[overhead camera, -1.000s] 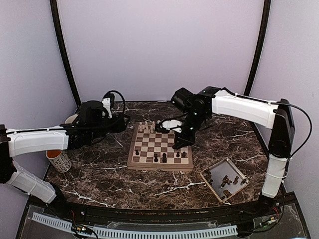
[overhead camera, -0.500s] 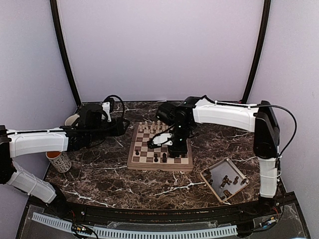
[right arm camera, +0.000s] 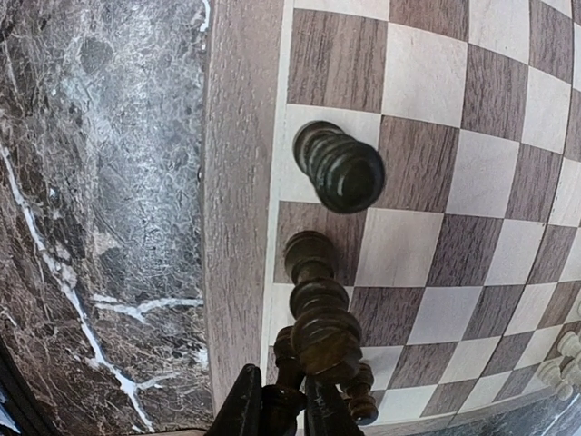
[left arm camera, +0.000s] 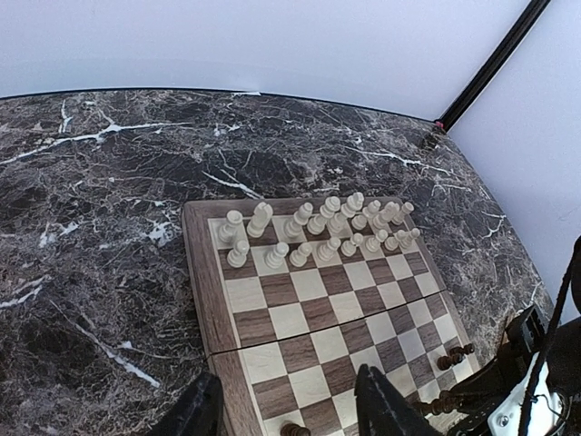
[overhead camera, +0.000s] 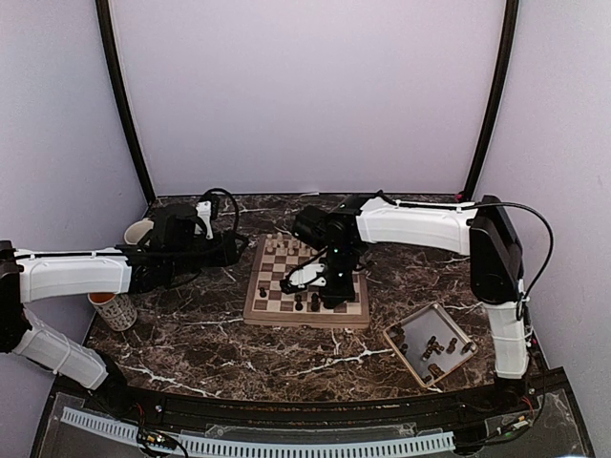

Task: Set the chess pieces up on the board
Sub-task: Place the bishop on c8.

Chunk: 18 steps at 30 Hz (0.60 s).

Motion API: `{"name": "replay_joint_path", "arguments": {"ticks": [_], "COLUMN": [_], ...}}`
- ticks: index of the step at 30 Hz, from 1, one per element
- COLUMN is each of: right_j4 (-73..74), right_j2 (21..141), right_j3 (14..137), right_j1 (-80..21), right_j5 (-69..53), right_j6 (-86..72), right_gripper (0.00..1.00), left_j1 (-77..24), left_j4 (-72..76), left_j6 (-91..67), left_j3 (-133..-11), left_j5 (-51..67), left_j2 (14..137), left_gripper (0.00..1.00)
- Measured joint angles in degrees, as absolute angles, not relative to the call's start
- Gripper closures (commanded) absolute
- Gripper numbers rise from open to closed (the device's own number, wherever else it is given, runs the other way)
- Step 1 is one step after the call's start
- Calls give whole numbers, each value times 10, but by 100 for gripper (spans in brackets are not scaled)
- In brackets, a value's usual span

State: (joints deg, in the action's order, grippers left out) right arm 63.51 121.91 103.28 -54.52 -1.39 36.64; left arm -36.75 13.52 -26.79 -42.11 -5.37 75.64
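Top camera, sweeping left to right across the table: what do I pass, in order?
cup → left hand → chessboard → tray

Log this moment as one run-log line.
right gripper: low over dark chess pieces, chessboard near edge, grip unclear | left gripper: jaws open, empty | cream pieces: far rows | tray: more dark pieces
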Motion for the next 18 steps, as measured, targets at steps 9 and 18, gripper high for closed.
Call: {"name": "replay_joint_path", "arguments": {"ticks": [9, 18], "right_j4": [633, 617], "right_j2": [1229, 1229], "right_j3": [1033, 1026], "right_j1": [-545, -545], "right_j5": [-15, -10], "right_j6": [372, 375], "right_gripper": [81, 72], "left_j1": [-368, -368], "left_j4": [136, 136], "left_j6": [-270, -275], "left_j3": [-414, -413], "left_j5": [-49, -44], "left_j2": [756, 758], "left_gripper": [48, 48]}}
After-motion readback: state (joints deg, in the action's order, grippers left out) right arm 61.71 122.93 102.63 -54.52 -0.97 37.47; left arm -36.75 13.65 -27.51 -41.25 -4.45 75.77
